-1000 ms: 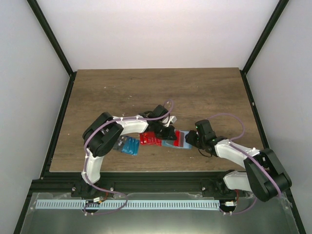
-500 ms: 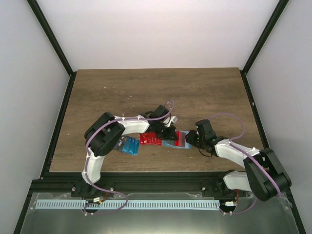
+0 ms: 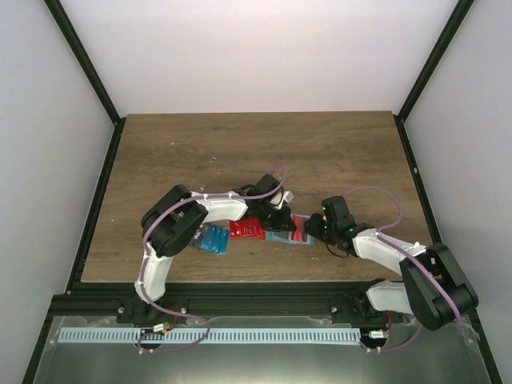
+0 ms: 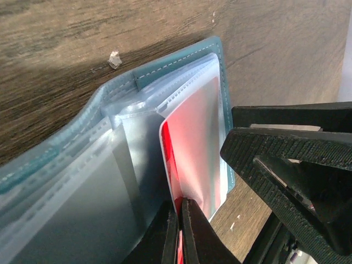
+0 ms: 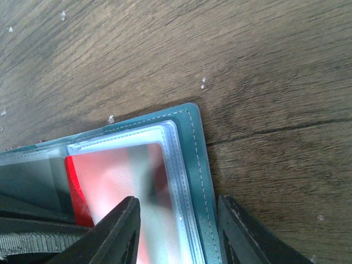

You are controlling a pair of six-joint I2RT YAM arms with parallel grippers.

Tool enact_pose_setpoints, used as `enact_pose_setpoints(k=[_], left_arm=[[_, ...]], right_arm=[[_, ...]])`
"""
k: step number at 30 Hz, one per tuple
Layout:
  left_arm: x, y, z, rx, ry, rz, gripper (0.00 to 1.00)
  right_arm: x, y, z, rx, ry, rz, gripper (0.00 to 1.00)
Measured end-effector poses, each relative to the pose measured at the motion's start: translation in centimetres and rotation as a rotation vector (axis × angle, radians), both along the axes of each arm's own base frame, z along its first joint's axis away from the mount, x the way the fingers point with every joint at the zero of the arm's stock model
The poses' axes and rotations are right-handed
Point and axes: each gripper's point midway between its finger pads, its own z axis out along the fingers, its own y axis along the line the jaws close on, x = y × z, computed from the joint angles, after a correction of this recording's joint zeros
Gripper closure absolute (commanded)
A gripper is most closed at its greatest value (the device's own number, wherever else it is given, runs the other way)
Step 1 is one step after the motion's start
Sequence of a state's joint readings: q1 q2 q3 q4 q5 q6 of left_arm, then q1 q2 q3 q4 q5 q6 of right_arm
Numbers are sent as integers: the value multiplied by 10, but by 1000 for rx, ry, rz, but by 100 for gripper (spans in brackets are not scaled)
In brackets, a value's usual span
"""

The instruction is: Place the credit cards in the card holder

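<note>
The teal card holder [image 3: 282, 238] lies open on the table, its clear sleeves [image 4: 132, 165] fanned out. My left gripper [image 4: 179, 206] is shut on the edge of a red credit card [image 4: 192, 148], which sits partly inside one sleeve. From the right, my right gripper [image 5: 179, 220] stands open over the holder's stitched edge [image 5: 195, 148]. One finger [image 5: 124, 228] rests over the sleeve with the red card [image 5: 110, 176], and the other is on the wood just beyond the cover. More red cards [image 3: 246, 229] and blue cards [image 3: 212, 238] lie left of the holder.
Both grippers, left [image 3: 282, 218] and right [image 3: 318, 228], meet tip to tip over the holder near the table's front edge. The right gripper's black fingers [image 4: 286, 159] fill the right side of the left wrist view. Small white crumbs [image 5: 203, 82] dot the wood.
My left gripper has shifted slightly right toward the holder, carrying the red card with it. The right gripper has barely moved.
</note>
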State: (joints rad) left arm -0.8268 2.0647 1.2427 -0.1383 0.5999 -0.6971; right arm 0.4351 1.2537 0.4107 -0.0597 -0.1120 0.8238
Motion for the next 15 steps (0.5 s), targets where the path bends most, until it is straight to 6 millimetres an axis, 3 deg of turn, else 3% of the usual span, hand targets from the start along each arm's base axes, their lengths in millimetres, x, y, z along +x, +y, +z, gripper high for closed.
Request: enact_pose_setpoints(k=[11,15], left_arm=[[-2,-6,-2,-3,34,50,96],[-3,-7,-2,1,31,52,89]], right_arm=[[-2,-1,0,1,0,-1,59],[-3,-2,0,-2,5,-1,59]])
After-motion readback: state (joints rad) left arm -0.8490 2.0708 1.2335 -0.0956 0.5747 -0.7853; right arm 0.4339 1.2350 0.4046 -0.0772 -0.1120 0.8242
